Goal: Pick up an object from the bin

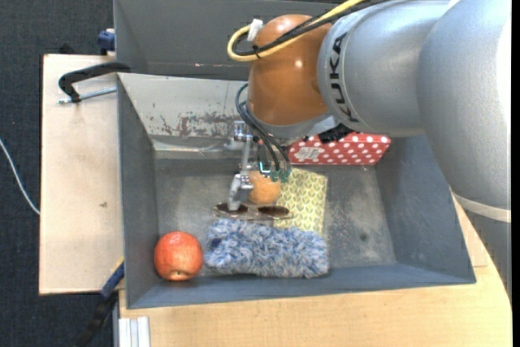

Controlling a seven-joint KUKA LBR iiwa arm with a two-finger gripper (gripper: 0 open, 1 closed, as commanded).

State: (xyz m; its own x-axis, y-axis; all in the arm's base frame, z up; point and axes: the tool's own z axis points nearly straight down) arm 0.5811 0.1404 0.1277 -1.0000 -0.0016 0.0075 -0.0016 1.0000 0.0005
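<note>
At the bin's [134,199] near-left corner lies a red apple [178,255], and along the near wall beside it a fuzzy blue-and-white cloth [268,249]. Just behind the cloth is a flat, dark brown piece [252,212], with the gripper [250,197] low over it at mid-bin and a small orange-tan lump [265,191] at its tip. I cannot tell whether the gripper is open or closed. This looks like the descent onto a target, and the next move calls for a firm closure before lifting. Farther back lie a yellow patterned sheet [309,195] and a red dotted box [349,149].
</note>
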